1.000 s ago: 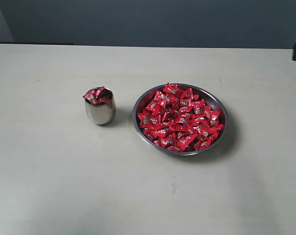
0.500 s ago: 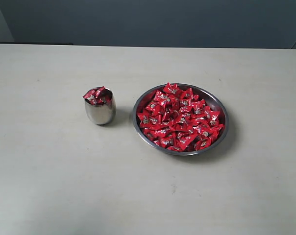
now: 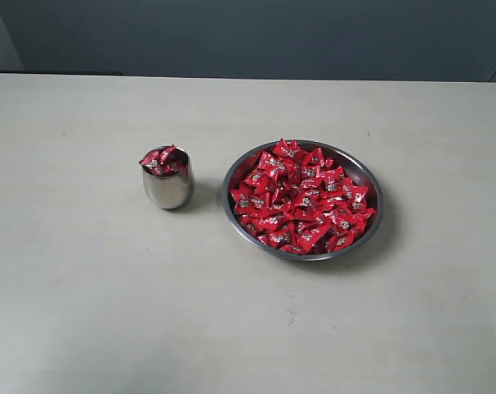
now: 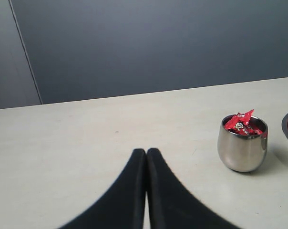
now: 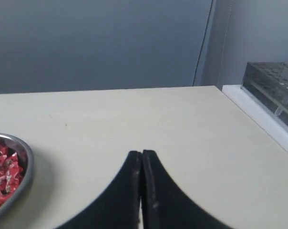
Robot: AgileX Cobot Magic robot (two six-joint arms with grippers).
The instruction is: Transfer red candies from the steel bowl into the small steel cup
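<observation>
Well apart: small steel cup (image 4: pixel 242 150), closed left gripper (image 4: pixel 146 151).

Table (image 3: pixel 108 312): pale beige, matte, faintly speckled top; fills most of the exterior view.
Wall (image 3: pixel 248 37): dark blue-grey, plain, directly behind the table's far edge.
Wall seam (image 4: pixel 25 52): thin, near-vertical line, with a lighter grey panel beyond it.
Rack (image 5: pixel 272 88): dark, translucent, gridded; stands just past a white strip (image 5: pixel 258 117) along the table's side edge.
Light: soft, even; shadows faint.
</observation>
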